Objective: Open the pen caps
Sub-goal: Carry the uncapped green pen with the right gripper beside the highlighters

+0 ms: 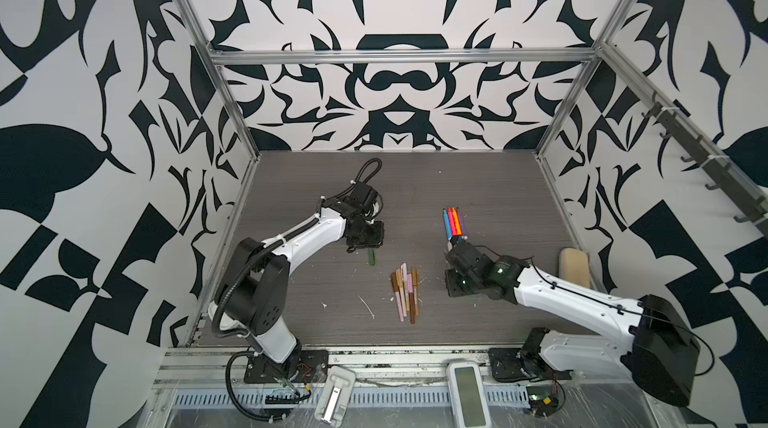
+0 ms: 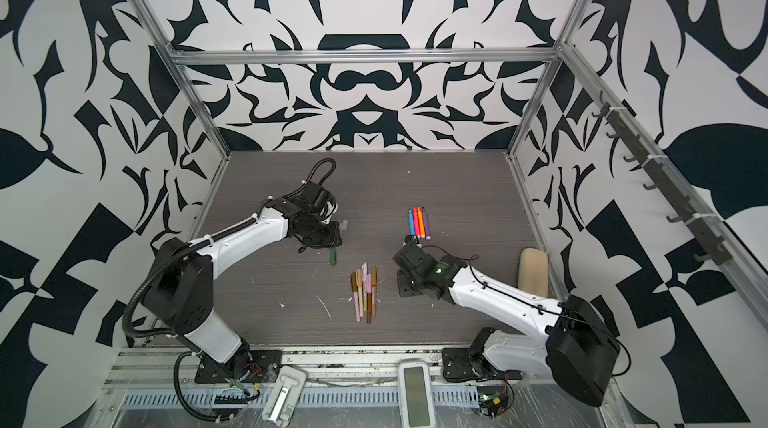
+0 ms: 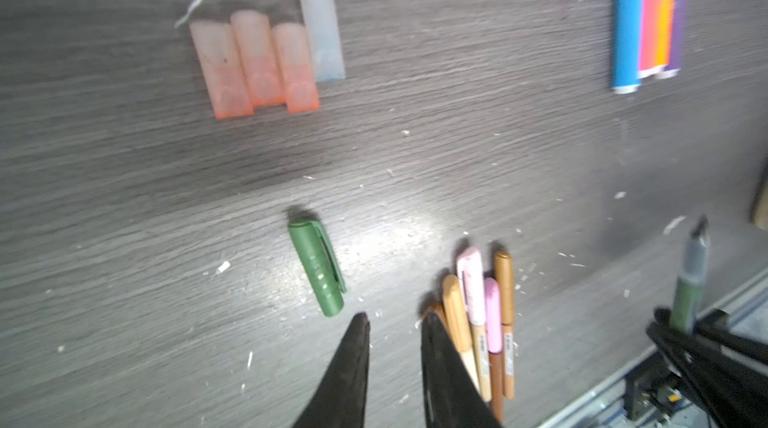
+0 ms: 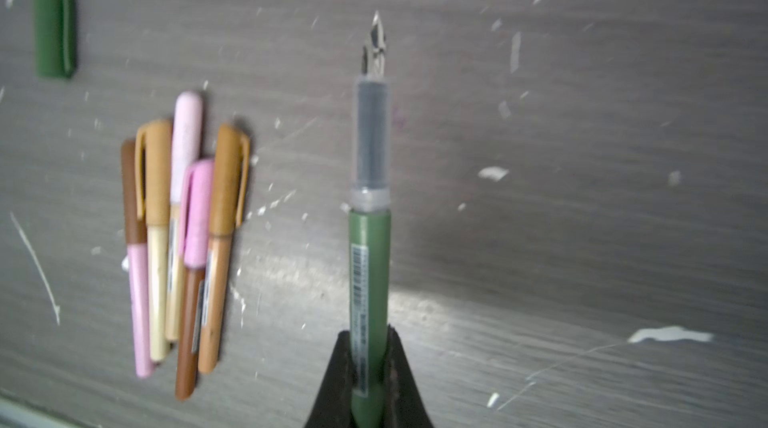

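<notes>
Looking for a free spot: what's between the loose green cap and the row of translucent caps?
Only bare tabletop and a few white flecks separate the green cap from the translucent caps, in the left wrist view.

Dark wood-grain tabletop (image 1: 291,322): beneath everything listed here.
Bundle of slim brown, tan and pink capped pens (image 1: 405,291): flat on the tabletop, middle, toward the front; side by side, touching, caps toward the back.
Row of four bright felt pens, blue, red, orange, purple (image 1: 454,222): behind and right of that bundle, well apart from it; side by side, touching.
Loose green clip cap (image 1: 371,257): flat, left of and just behind the bundle, apart from it.
Black left gripper (image 3: 392,320): just behind the green cap.
Four translucent plastic caps (image 3: 257,60): side by side in a row, behind the green cap.
Uncapped green pen (image 4: 370,280): clamped in the black right gripper (image 4: 370,334), just before the bright row.
Beige rounded block (image 1: 574,266): at the right edge.
</notes>
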{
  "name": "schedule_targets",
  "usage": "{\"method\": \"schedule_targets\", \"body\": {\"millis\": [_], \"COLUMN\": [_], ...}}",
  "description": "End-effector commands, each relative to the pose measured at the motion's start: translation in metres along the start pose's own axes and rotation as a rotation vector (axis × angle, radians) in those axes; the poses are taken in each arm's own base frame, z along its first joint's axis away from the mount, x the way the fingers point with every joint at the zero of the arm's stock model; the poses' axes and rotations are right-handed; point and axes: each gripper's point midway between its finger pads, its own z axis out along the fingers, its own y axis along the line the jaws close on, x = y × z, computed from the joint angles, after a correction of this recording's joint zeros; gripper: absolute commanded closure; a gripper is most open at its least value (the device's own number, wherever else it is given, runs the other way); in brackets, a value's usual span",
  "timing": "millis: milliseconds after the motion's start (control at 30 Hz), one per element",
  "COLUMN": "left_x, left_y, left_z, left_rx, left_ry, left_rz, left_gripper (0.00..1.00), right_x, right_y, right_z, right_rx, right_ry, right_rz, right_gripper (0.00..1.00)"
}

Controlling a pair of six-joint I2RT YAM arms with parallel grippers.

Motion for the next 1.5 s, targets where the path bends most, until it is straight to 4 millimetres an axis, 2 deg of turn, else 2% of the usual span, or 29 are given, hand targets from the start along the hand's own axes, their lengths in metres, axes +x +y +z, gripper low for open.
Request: {"method": "schedule_targets", "body": {"millis": [0, 133, 400, 667, 967, 1467], "left_x": [0.004, 0.002, 0.004, 0.006, 0.007, 0.01], "left_y": [0.0, -0.002, 0.0, 0.0, 0.001, 0.002], "left_z": [-0.004, -0.01, -0.013, -0.01, -0.009, -0.008], "left_rx": [0.002, 0.001, -0.004, 0.001, 0.003, 0.003], "left_ry": [-0.006, -0.021, -0.025, -0.021, -0.018, -0.012], "left_rz": [0.017, 0.02, 0.026, 0.02, 0.019, 0.018], "left_gripper": [0.73, 0.73, 0.72, 0.72, 0.72, 0.72], "right_x": [-0.023, -0.039, -0.055, -0.059, -0.065, -0.071], "right_y": [0.001, 0.0, -0.002, -0.011, -0.02, -0.031], "right_z": [-0.009, -0.003, 0.021, 0.046, 0.065, 0.081], "right_rx": [0.003, 0.007, -0.013, 0.013, 0.039, 0.081], "right_ry": [-0.023, -0.01, 0.038, 0.087, 0.121, 0.154], "right_rz": [-0.035, -0.013, 0.023, 0.013, 0.013, 0.028], "right_gripper": [1.0, 1.0, 1.0, 0.98, 0.97, 0.89]}}
